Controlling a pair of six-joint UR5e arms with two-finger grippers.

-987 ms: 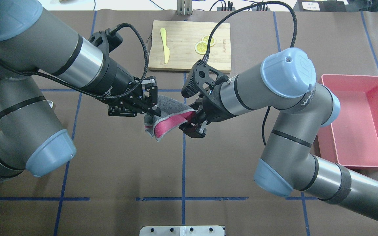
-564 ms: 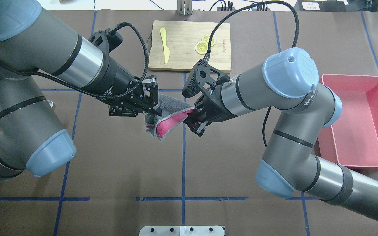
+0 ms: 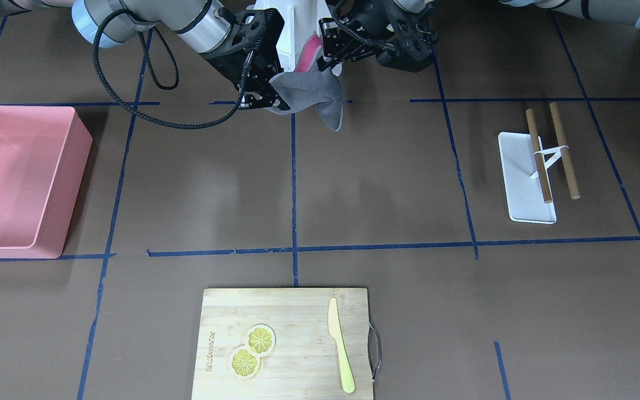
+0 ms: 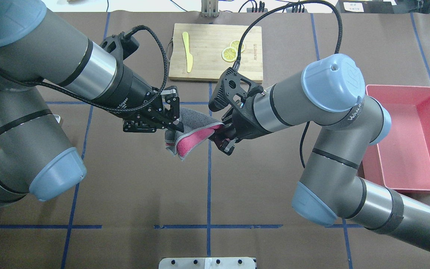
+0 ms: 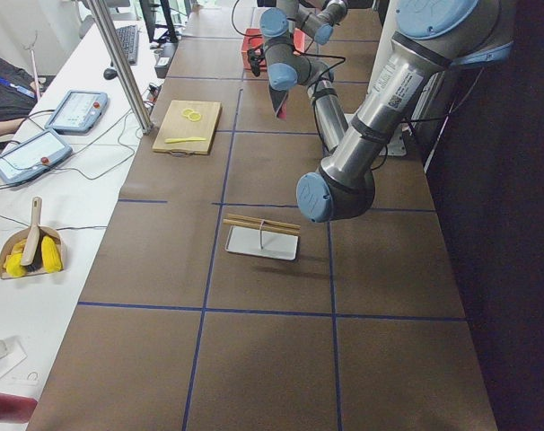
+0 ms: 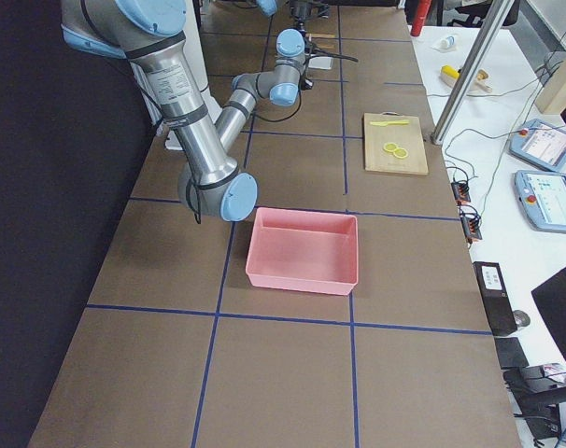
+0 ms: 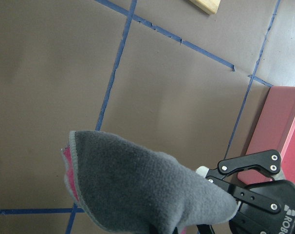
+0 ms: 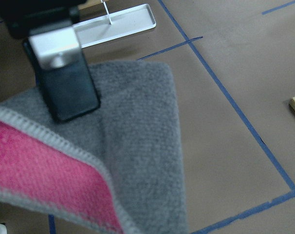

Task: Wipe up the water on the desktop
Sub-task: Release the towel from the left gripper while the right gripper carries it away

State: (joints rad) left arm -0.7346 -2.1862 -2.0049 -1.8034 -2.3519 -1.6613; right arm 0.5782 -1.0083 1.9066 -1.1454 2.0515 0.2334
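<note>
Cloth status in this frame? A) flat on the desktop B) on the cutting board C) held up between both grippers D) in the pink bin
C: the cloth hangs clear of the desktop, one end pinched by the left gripper and the other by the right gripper.

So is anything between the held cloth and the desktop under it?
Nothing visible does. The cloth, held by the left hand and right hand, hangs above the desktop with only brown surface under it; cutting board, white tray and pink bin sit aside.
</note>
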